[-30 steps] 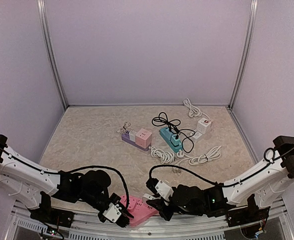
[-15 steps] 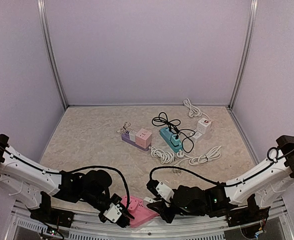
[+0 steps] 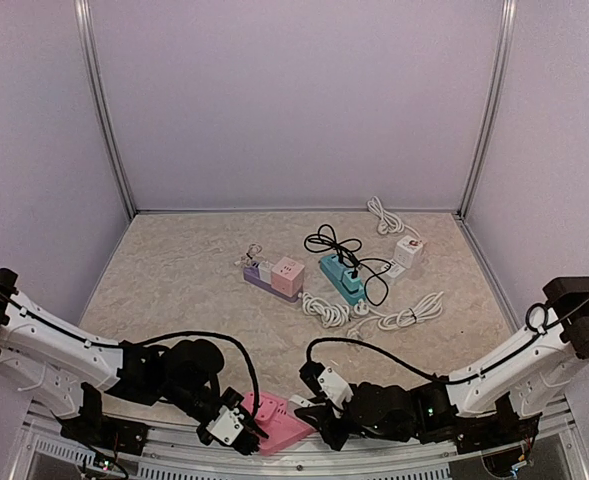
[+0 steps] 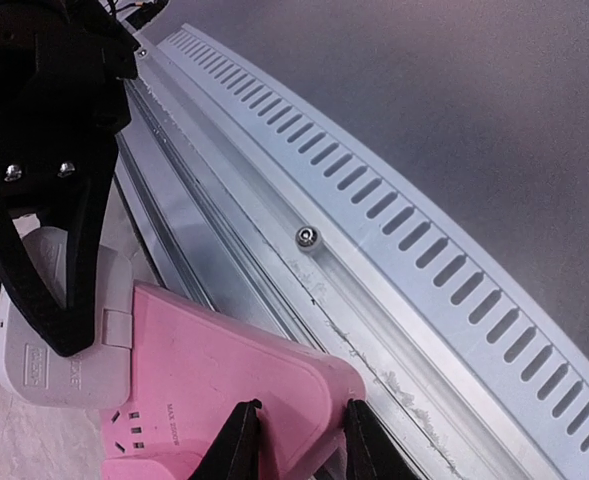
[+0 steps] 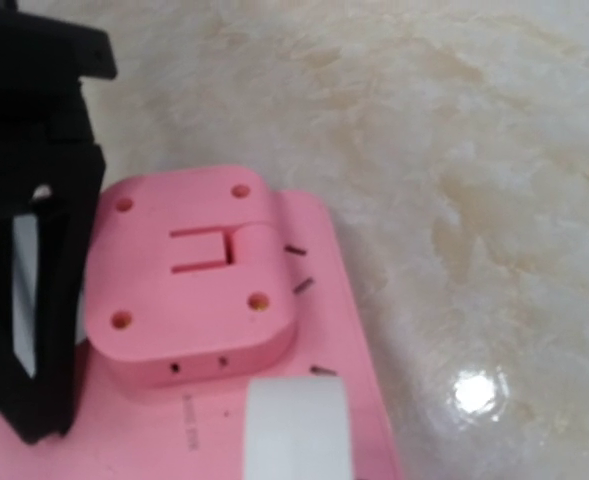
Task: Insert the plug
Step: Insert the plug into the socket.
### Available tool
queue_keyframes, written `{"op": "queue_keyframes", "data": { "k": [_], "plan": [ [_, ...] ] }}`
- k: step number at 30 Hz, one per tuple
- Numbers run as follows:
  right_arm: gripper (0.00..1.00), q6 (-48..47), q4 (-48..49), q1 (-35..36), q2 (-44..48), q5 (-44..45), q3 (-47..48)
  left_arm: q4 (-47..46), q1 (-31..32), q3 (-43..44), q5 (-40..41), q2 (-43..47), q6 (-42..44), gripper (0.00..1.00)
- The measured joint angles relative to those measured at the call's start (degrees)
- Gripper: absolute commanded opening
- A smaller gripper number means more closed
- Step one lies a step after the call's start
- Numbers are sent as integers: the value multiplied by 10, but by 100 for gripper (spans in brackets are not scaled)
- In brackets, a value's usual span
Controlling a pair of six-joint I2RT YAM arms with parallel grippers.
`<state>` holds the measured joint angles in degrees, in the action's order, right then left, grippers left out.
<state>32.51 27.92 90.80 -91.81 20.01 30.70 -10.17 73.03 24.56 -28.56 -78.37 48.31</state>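
Observation:
A pink power strip (image 3: 271, 420) lies at the table's near edge. My left gripper (image 3: 236, 431) is shut on its near end; in the left wrist view my fingers (image 4: 241, 440) clamp the pink strip's (image 4: 224, 370) rounded corner from both sides. My right gripper (image 3: 319, 420) is shut on a white plug (image 4: 59, 335), its black fingers (image 4: 74, 240) on either side of it. In the right wrist view the white plug (image 5: 294, 430) rests against the pink strip's top face (image 5: 324, 300), just beside a raised pink socket block (image 5: 189, 280). The plug's pins are hidden.
A slotted metal rail (image 4: 394, 250) runs along the table's front edge right beside the strip. Farther back stand a purple-and-pink strip (image 3: 274, 275), a teal strip (image 3: 340, 279) with a black cable, a white strip (image 3: 407, 251) and coiled white cords (image 3: 374, 315).
My right gripper has moved down and toward the near edge, bringing the white plug onto the pink strip. My left gripper has kept its hold with little movement.

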Motion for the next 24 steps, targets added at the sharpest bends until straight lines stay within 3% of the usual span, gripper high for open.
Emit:
{"op": "queue_keyframes", "data": {
  "k": [9, 10, 12, 17, 24],
  "plan": [
    [0, 23, 17, 34, -27, 85, 9, 6, -16, 0, -24, -2, 0, 27],
    [3, 23, 17, 34, -27, 85, 9, 6, -16, 0, -26, -3, 1, 28],
    [24, 22, 17, 35, -27, 85, 9, 6, -17, 0, -28, -3, 3, 28],
    [59, 22, -3, 40, -39, 46, 14, -17, -18, -3, -17, -8, 12, 33],
    [67, 1, -95, 39, 24, -25, 16, -37, -12, -12, 8, -9, 35, 34]
  ]
}}
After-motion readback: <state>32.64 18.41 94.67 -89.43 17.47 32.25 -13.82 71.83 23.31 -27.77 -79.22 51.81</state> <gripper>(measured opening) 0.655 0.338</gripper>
